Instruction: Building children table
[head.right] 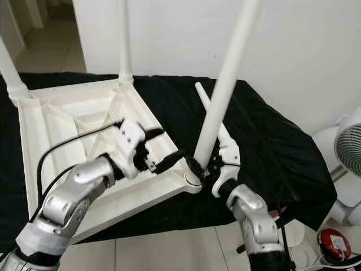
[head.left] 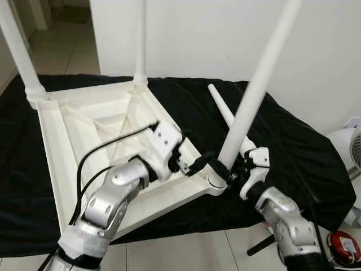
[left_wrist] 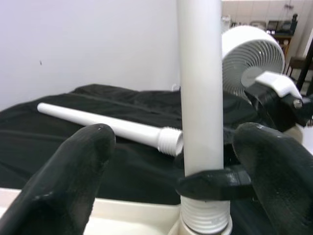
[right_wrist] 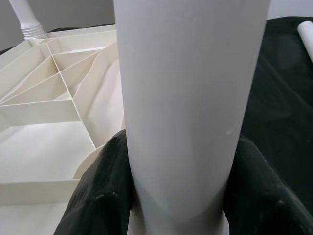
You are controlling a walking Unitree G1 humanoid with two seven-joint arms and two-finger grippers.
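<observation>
Two tools work one leg (head.left: 256,93): right tool (head.left: 236,169) clenches its base at the upturned tabletop (head.left: 84,130) corner, left tool (head.left: 194,164) released alongside.

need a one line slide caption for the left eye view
Right gripper clamps a white leg at the upturned tabletop's near corner socket, left gripper beside it; a spare leg lies on black cloth.

The upturned tabletop (head.left: 107,141) lies on the cloth-covered surface (head.left: 293,147), toward its left. Two legs (head.left: 20,51) stand at its far corners, a third leg (head.left: 254,90) at the near right corner. A loose leg (head.left: 223,110) lies to the right, a fan (head.left: 352,149) further right.
</observation>
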